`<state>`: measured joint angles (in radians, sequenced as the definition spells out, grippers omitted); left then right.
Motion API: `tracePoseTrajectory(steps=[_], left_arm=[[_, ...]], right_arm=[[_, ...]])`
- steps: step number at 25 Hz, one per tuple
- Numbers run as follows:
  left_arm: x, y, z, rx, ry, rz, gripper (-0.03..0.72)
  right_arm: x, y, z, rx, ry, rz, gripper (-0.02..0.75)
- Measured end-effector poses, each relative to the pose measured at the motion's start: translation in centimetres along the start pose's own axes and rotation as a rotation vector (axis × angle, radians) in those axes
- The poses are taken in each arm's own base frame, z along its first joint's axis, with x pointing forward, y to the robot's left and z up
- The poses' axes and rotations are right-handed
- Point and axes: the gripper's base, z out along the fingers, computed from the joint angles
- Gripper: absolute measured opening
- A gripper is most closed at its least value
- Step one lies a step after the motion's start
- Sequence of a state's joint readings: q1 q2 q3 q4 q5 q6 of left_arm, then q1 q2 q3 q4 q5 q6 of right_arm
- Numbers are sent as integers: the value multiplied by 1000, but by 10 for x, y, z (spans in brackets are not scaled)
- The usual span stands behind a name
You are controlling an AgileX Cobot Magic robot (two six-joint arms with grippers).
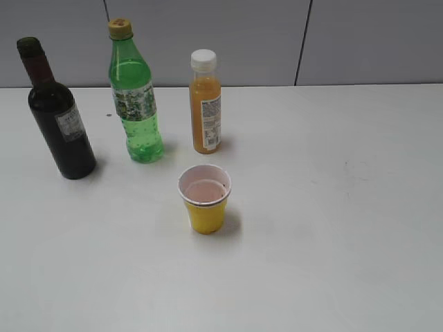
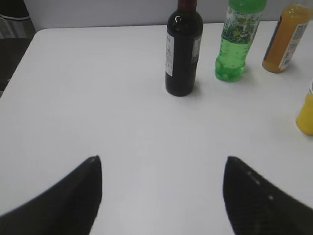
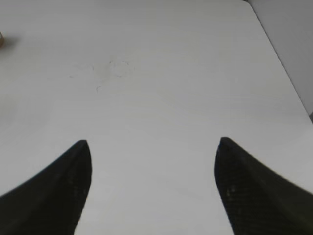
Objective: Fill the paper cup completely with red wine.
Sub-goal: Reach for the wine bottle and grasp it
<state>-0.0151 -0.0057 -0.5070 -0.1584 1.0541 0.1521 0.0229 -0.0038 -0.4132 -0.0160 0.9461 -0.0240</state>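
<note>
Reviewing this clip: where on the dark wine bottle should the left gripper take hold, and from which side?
Probably the wide cylindrical body of the wine bottle, around the label, rather than the thin neck. It stands upright, so a level approach from the table's near edge suits. The left gripper, jaws open, already faces it across bare table, and the green soda bottle stands apart, leaving room.

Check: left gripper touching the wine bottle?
Apart. The left wrist view shows the left gripper open and empty, with bare table between its fingertips and the wine bottle.
</note>
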Motion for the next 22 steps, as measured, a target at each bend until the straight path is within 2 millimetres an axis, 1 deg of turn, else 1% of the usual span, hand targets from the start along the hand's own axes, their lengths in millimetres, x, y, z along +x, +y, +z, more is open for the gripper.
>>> tracePoseTrajectory(steps=[5,14,19,22], left_arm=[[-1,-3,0,39,-13,-23,582],[-3,-4,0,42,-28,-27,582],[-7,-3,-2,35,-70,-26,583],[-16,-1,0,13,-130,-24,583]], right_arm=[[0,0,0,0,0,0,592],[0,0,0,0,0,0,592],[0,0,0,0,0,0,592],[0,0,0,0,0,0,592]])
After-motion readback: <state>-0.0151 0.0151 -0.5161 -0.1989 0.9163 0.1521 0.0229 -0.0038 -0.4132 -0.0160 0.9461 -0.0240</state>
